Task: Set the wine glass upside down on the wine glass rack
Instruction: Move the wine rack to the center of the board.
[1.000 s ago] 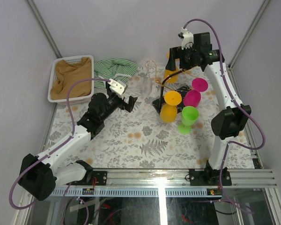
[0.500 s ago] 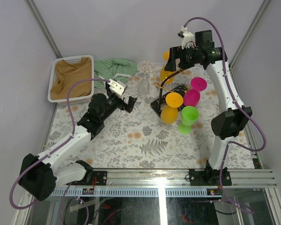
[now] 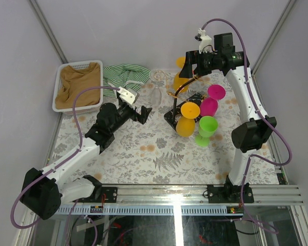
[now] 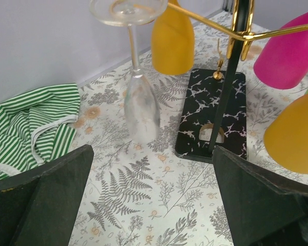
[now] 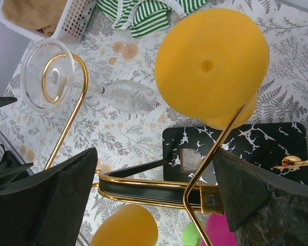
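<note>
Hanging upside down from a curled gold hook, the clear wine glass [image 4: 141, 107] sits on the far-left arm of the wine glass rack [image 4: 210, 118]; its foot rests in the hook and its bowl points down toward the floral desk [image 3: 159, 154]. Orange glasses [image 3: 185, 124] and a pink glass [image 3: 210, 106] hang from the rack's other arms, and a green glass [image 3: 207, 126] is at its near-right side. The right hand [image 3: 187, 65] hovers above the rack's top, fingers spread wide, holding nothing. The left hand [image 3: 142, 114] sits left of the rack, also fully spread and empty, apart from the glass. Far left of the rack lie a striped green cloth [image 3: 124, 74] and a white basket [image 3: 57, 91] holding brown fabric.
</note>
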Controlling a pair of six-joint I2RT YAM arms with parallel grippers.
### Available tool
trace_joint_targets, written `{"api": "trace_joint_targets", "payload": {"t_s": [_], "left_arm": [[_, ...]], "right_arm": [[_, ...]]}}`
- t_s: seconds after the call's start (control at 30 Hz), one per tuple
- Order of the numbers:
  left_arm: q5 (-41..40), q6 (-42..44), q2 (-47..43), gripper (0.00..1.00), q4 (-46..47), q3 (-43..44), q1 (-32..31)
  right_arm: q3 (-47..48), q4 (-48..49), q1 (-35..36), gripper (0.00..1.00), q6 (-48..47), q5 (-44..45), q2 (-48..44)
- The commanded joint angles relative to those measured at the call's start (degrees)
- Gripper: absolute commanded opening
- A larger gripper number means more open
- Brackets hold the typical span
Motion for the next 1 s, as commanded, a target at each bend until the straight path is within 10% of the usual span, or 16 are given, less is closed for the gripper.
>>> {"api": "trace_joint_targets", "payload": {"t_s": [0.0, 0.97], "left_arm": [[2.9, -3.2, 0.3, 1.0, 7.1, 1.0, 0.3], [0.3, -0.1, -0.4, 1.0, 5.3, 2.5, 0.3]], "right_arm": [[2.2, -3.0, 1.3, 1.0, 3.1, -6.7, -1.8], [-7.7, -1.0, 9.0, 0.99, 2.4, -8.4, -5.4]]}}
